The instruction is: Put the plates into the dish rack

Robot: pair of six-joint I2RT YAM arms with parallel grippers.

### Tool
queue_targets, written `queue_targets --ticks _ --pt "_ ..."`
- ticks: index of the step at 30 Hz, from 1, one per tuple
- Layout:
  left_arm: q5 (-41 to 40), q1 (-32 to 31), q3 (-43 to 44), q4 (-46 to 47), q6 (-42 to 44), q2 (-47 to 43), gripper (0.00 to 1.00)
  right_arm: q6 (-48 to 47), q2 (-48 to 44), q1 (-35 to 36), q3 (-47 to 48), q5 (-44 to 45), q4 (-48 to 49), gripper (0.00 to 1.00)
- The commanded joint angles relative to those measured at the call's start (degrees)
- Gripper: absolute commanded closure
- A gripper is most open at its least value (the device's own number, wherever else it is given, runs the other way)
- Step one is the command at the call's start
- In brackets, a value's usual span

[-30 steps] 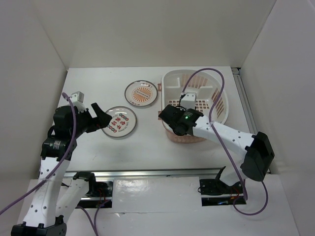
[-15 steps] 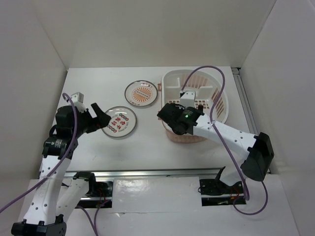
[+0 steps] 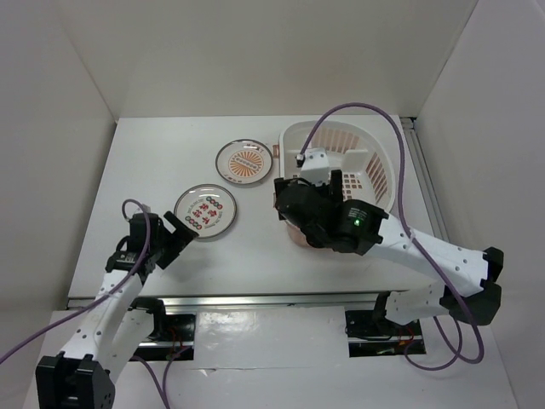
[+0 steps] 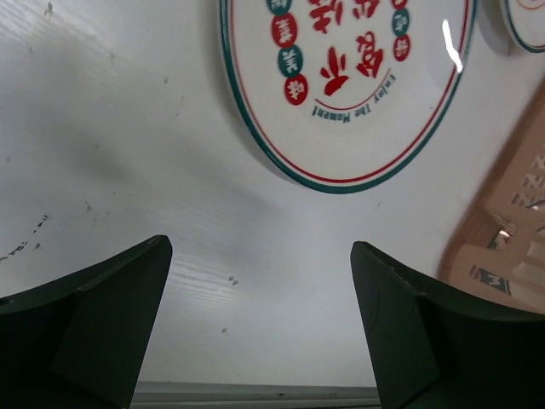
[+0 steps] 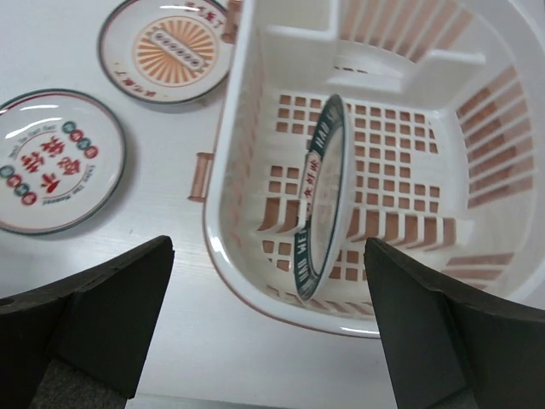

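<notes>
Nearest the arm bases, the left gripper (image 4: 258,254) hangs low over the table (image 3: 247,249) with its jaws spread and nothing between them. Just beyond its fingertips, the white plate with red characters (image 3: 204,211) lies flat. The right gripper (image 5: 268,247) is also spread and empty, and hovers above the near rim of the dish rack (image 5: 400,60). Inside the rack the blue-green rimmed plate (image 5: 328,187) stands on edge on the slotted bottom. Farther back, left of the rack, the orange sunburst plate (image 3: 244,161) lies flat on the table.
</notes>
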Motion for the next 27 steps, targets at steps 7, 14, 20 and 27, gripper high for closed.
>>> queue_targets --ticks 7,14,20,27 --pt "-2.5 0.5 -11.4 23.4 -9.5 2.3 0.0 -7.8 -0.1 8.5 -0.5 -2.1 10.6 0.0" --pt "-2.0 2.6 -15.4 36.5 -10.1 11.0 0.1 -9.0 -1.1 12.1 -2.8 -2.0 14.6 0.0" --pt "-2.6 4.2 -15.4 39.6 -11.2 14.8 0.29 -9.0 0.5 12.7 -2.8 -0.8 14.6 0.0" --pt "-2.0 5.9 -17.2 44.1 -11.2 17.4 0.37 -9.6 0.6 13.2 -4.2 -0.8 16.3 0.0"
